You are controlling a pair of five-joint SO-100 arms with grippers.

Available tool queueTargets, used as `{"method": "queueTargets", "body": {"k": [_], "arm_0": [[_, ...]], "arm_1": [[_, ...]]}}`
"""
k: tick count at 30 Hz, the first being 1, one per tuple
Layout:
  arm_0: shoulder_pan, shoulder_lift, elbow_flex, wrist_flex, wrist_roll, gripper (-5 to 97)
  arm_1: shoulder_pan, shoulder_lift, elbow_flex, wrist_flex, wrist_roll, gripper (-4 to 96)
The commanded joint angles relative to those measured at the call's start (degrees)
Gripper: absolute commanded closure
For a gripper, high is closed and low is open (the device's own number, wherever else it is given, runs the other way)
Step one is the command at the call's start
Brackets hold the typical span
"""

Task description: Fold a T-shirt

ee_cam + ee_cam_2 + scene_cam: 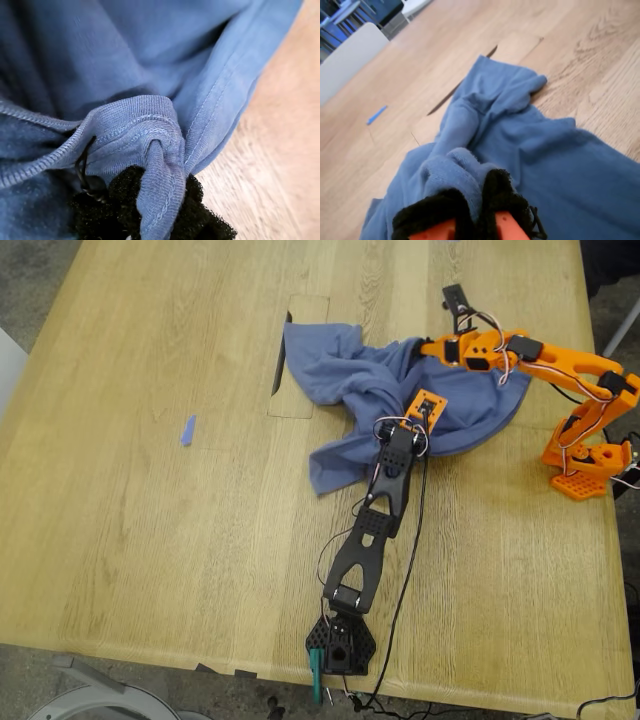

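The slate-blue T-shirt (340,370) lies crumpled on the wooden table, right of the middle in the exterior view. My first gripper (421,423), on the black arm, is shut on a fold near the shirt's near edge. In the first wrist view its black pads (120,200) pinch the ribbed collar of the T-shirt (150,125). My second gripper (408,346), on the orange arm, is shut on a raised bunch at the shirt's far side. The second wrist view shows cloth of the T-shirt (560,165) bunched between its black-padded fingers (507,200). The chest print is hidden.
A small blue tape scrap (188,430) lies on the table (150,540) toward the exterior view's left. A dark slot (281,365) and a rectangular inset panel sit beside the shirt. The orange arm's base (585,470) stands at the exterior view's right, the black base (340,640) near the front edge.
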Motion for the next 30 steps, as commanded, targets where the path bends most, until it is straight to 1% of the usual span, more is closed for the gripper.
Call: {"method": "queueTargets", "body": {"k": [1, 10, 16, 22, 25, 30], "arm_0": [[-2.6, 17.6, -1.8, 1.1, 0.2, 92], [-3.3, 31.3, -2.1, 0.4, 0.9, 92], [-3.3, 39.1, -2.1, -1.8, 1.8, 92], [-2.5, 46.1, -2.2, -5.7, 2.8, 92], [-1.6, 48.1, -2.2, -9.1, 1.7, 92], [-1.5, 50.9, -2.2, -16.9, 1.7, 92]], "arm_1": [[-0.9, 6.9, -2.9, 0.4, -0.5, 91.5], [-6.1, 16.1, -1.2, -0.3, -1.2, 91.5], [-8.2, 17.7, -4.6, -3.1, -2.4, 91.5], [-11.0, 14.9, -8.9, -9.8, -4.1, 91.5], [-12.7, 12.0, -11.9, -14.2, -4.9, 91.5], [-16.7, 3.6, -24.3, -19.0, -6.6, 91.5]]}}
